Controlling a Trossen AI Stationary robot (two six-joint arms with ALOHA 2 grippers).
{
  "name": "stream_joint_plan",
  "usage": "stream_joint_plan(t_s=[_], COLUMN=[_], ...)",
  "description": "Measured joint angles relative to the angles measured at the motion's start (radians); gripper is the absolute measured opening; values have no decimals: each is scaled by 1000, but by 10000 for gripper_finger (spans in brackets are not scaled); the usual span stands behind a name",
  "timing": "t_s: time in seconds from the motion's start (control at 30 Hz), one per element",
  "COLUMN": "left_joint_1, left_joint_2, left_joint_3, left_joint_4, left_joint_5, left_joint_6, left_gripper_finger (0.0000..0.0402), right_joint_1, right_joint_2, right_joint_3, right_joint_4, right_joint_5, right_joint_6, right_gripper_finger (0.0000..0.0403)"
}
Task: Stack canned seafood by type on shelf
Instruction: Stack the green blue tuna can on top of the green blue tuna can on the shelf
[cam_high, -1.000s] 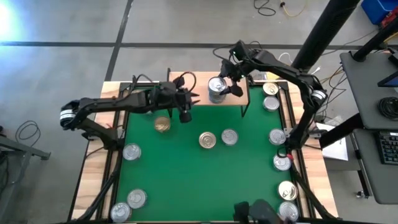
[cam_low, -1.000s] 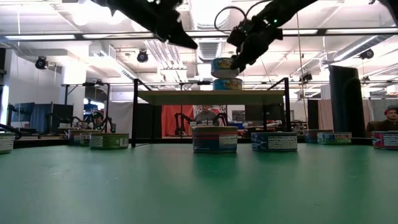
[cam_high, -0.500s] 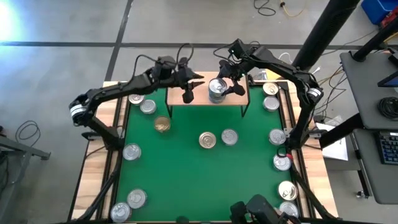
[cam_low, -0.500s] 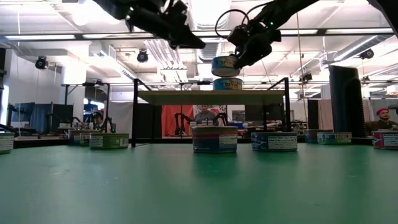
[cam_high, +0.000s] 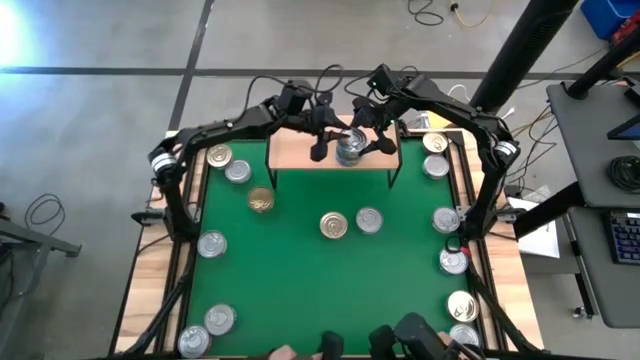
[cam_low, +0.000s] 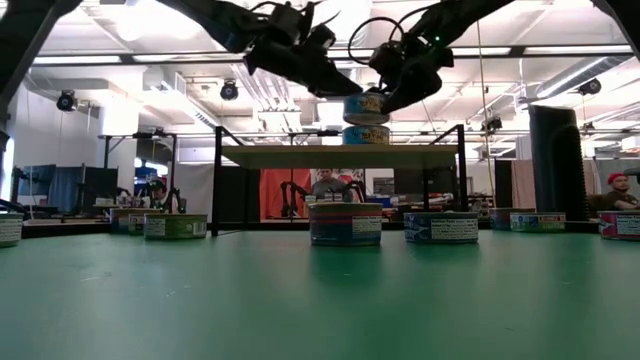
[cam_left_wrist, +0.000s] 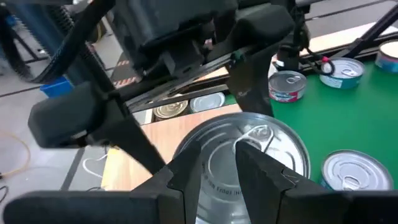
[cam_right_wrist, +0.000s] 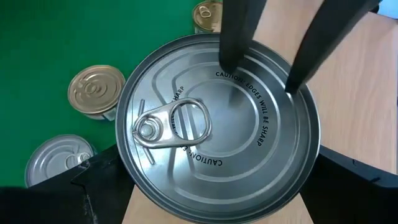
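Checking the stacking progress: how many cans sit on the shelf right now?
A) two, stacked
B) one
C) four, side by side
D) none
A: the low view shows one can sitting on another can on the shelf, with the right gripper around the top one.
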Motion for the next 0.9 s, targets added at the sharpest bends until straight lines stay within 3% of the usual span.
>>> stream_joint_plan(t_s=[0.5,0.9], left_joint_1=[-2,-3], left_joint_2=[2,2], left_joint_3=[9,8], left_joint_4=[-53,-62], left_joint_5=[117,123], left_joint_6=[20,-11], left_gripper_finger=[86,86], right_joint_1=[5,5], right_joint_2=[41,37], right_joint_3=[-8,18], right_joint_4=[7,-42], right_joint_5=[26,42], right_joint_6=[12,-22], right_gripper_finger=[359,363])
